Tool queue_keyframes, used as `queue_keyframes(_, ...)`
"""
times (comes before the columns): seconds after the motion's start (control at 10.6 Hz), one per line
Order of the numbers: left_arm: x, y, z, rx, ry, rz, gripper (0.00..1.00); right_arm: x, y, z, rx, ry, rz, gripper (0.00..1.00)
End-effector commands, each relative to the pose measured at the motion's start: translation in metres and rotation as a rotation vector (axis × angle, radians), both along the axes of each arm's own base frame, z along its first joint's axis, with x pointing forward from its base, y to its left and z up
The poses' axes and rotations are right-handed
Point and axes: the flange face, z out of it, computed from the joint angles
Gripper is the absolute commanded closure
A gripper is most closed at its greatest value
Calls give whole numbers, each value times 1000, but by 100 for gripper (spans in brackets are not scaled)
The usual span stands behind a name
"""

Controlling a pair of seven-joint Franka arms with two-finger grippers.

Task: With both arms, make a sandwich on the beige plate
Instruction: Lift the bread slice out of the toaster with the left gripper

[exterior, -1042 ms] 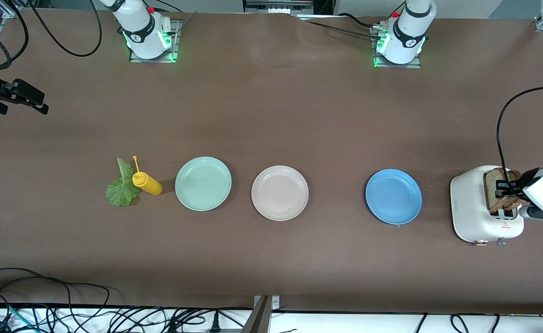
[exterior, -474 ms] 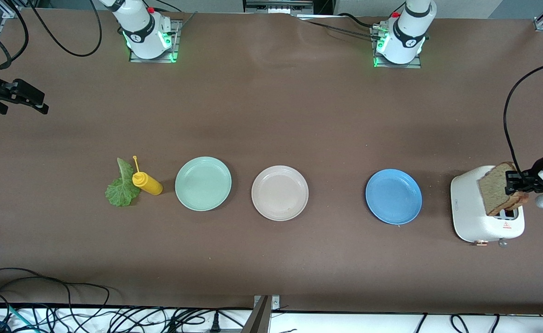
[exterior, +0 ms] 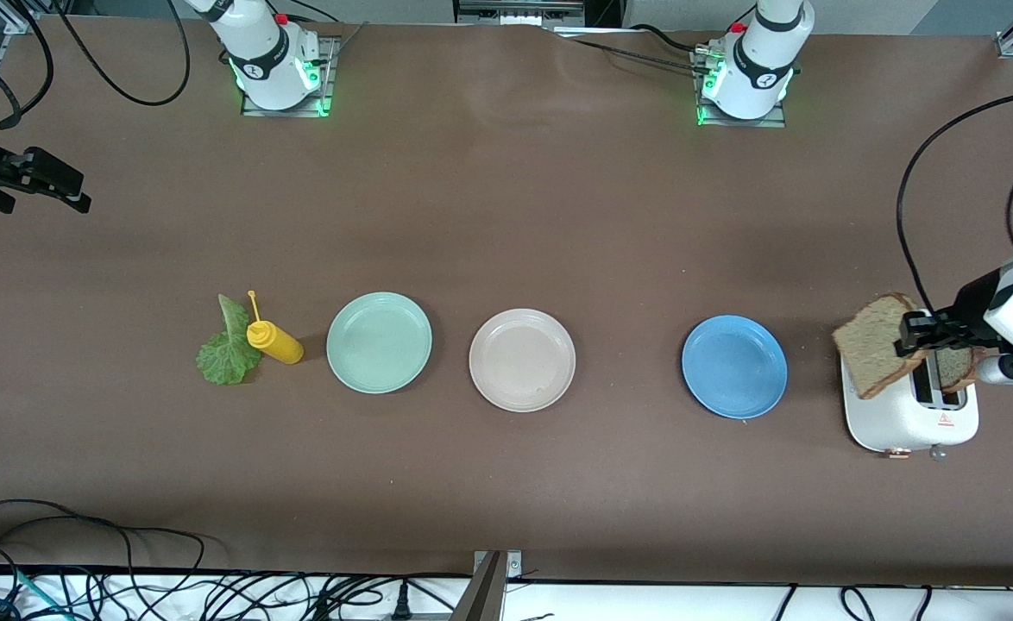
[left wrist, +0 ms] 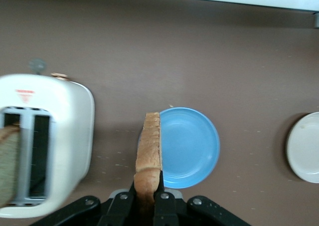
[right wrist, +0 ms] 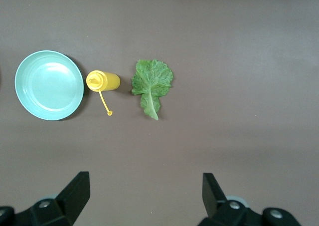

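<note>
Two bread slices in play: one slice (exterior: 876,345) pinched on edge by the left gripper (exterior: 914,335), up in the air over the toaster (exterior: 890,414); a second slice (exterior: 955,369) sits in the toaster slot toward the left arm's end of the table. The left wrist view shows the fingers (left wrist: 162,198) pressed onto the held slice's (left wrist: 148,151) crust end, the slice hanging vertical with the blue plate (left wrist: 199,146) below.

Beige plate (exterior: 521,360) bare, mid-table, between the mint plate (exterior: 378,342) and the blue plate (exterior: 734,366). Lettuce (exterior: 229,349) flat on the table toward the right arm's end, touching or just beside the yellow bottle (exterior: 275,341).

Right gripper (right wrist: 144,196): spread wide, holding nothing, over bare table near the lettuce (right wrist: 151,84). It shows in its own wrist view and at the left edge of the front view. Right arm waiting.

Handling, judged:
- Bread is light, soft and crumbly. Grip lightly near the crust, where it is firmest; a hard pinch would dent or tear it.
- A slice held by one edge may sag or swing in transit.
- Lettuce is thin, limp and lies flat, so hard to get under. The thick rib at the stem end looks like the best hold.

Sandwich not started; first slice must go down flat on the beige plate.
</note>
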Motion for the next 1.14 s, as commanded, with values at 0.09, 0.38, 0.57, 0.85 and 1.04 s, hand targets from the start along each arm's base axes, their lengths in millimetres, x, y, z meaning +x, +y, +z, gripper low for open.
queue_keyframes(0.09, -2, -53, -30, -233, 79, 77, 100, 1, 0, 5, 17, 3, -5, 0)
queue_keyframes(0.38, 1, -110, -75, -393, 172, 73, 100, 1, -2, 5, 18, 5, -5, 0)
queue_keyframes(0.57, 2, -158, -117, -510, 264, 84, 100, 0, 1, 7, 16, 0, 0, 0)
queue_keyframes(0.85, 0, -209, -159, -648, 352, 119, 100, -5, 12, 13, 13, 16, 23, 0)
queue_keyframes(1.04, 1, -258, -200, -728, 330, 199, 100, -6, 7, 13, 14, 23, 16, 0)
